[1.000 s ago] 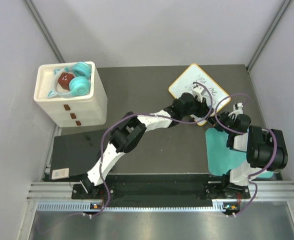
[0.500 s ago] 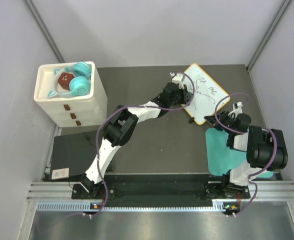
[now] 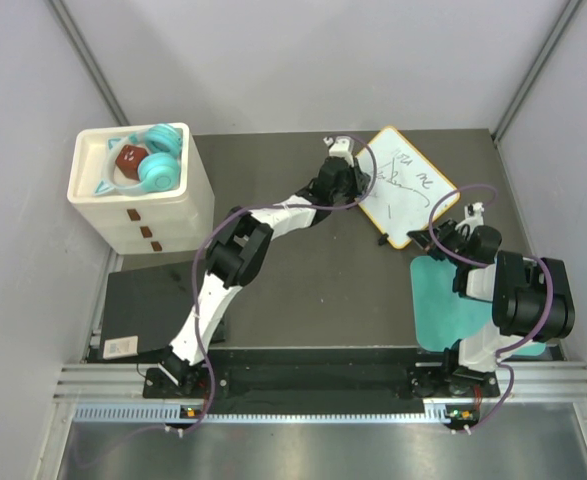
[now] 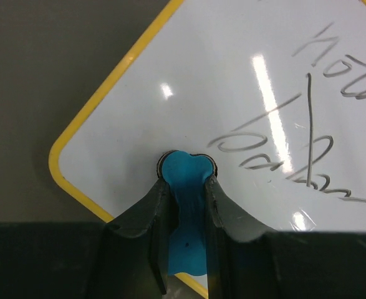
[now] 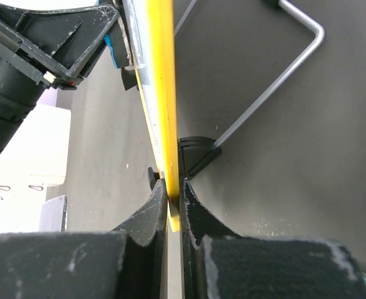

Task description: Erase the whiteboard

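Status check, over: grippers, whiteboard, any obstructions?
Left gripper shut on blue eraser pad, pressed near a corner of the yellow-framed whiteboard. Right gripper clamps its frame edge. Dark scribbles unerased; nothing blocking.

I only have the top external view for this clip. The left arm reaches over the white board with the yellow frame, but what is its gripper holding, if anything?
Observer: In the left wrist view, the left gripper is shut on a soft blue eraser pad, its tip against the white rectangular whiteboard near a corner.
Reviewer: And the right gripper, beside the board?
Observer: In the right wrist view, the right gripper pinches the board's yellow frame at its edge.
Reviewer: Is anything behind the board?
Observer: Yes, the right wrist view shows a bent metal wire stand on its back side.
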